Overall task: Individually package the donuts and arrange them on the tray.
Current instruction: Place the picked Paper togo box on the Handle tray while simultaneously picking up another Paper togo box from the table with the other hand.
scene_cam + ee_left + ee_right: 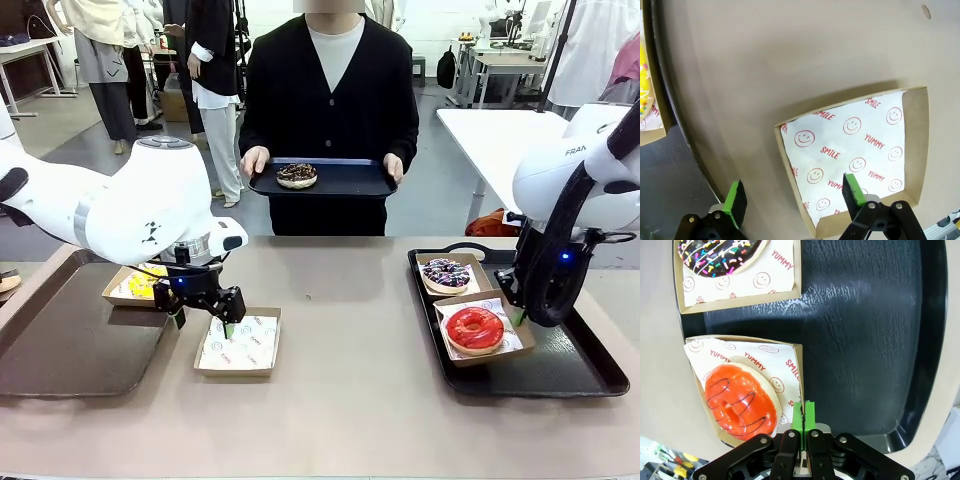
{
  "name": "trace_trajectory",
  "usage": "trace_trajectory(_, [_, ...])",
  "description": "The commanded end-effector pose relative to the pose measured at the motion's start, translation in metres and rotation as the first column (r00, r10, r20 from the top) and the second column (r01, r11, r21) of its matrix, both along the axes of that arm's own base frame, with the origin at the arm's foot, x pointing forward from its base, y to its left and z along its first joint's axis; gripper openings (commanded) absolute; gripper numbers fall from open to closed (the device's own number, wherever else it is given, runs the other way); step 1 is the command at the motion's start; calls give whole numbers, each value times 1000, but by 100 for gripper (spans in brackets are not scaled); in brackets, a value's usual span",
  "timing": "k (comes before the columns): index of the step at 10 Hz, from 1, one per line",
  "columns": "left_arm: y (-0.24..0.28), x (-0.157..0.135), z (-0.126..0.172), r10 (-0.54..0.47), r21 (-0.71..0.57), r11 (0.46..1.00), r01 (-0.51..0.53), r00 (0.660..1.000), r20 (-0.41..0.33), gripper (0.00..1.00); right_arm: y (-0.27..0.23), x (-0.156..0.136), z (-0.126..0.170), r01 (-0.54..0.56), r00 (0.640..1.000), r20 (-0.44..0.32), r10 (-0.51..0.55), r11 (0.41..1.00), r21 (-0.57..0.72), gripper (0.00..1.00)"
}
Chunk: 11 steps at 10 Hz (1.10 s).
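Bench (360, 400) space is centred on an empty box (240, 343) (855, 150) lined with printed paper. Beyond that box a person (330, 90) holds a dark tray (350, 182) bearing the chocolate donut (297, 175). A brown tray (70, 350) lies left of the box and a black tray (585, 375) lies well to its right.

The left gripper (204, 324) (794, 192) hangs over the box's edge with jaws apart, one finger above the paper and one outside the wall. Far right of the box, the right gripper (519, 318) (803, 415) has its jaws together at the wall of the red donut's carton; they pinch it.

The purple-sprinkled donut (446, 272) (720, 252) sits boxed on the black tray, and the red donut's box is held tilted just over it. The yellow donut (143, 285) (644, 85) is boxed just left of the empty box.
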<state>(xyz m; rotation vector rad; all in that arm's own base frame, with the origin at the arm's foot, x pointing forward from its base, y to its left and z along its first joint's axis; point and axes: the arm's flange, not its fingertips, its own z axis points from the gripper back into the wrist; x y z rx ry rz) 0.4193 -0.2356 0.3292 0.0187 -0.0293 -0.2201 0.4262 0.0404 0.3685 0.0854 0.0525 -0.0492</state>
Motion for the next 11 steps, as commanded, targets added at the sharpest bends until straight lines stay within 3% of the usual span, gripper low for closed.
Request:
trace_trajectory(1, [-11, 6, -3, 32, 22, 999, -32, 999, 25, 100, -4, 3, -4, -16, 1000, 8, 15, 999, 37, 1])
trace_trajectory(5, [-10, 9, -5, 78, -43, 996, -78, 997, -10, 100, -6, 5, -7, -25, 1000, -10, 25, 999, 47, 1])
trace_trajectory(6, [-10, 9, -3, 77, -55, 996, -77, 997, -12, 100, -6, 5, -7, -29, 999, -15, 29, 998, 50, 57])
trace_trajectory(7, [-9, 8, -3, 75, -59, 995, -75, 997, -11, 100, -6, 5, -7, -29, 999, -17, 30, 998, 51, 59])
trace_trajectory(8, [-9, 8, -2, 75, -61, 995, -76, 997, -11, 100, -6, 4, -7, -30, 999, -17, 30, 998, 52, 100])
trace_trajectory(10, [-9, 9, 0, 80, -68, 994, -80, 997, -7, 100, -7, 3, -7, -30, 999, -15, 31, 998, 54, 100])
trace_trajectory(11, [-8, 9, 1, 85, -76, 993, -86, 996, -15, 42, -7, 3, -8, -33, 999, -15, 34, 998, 56, 83])
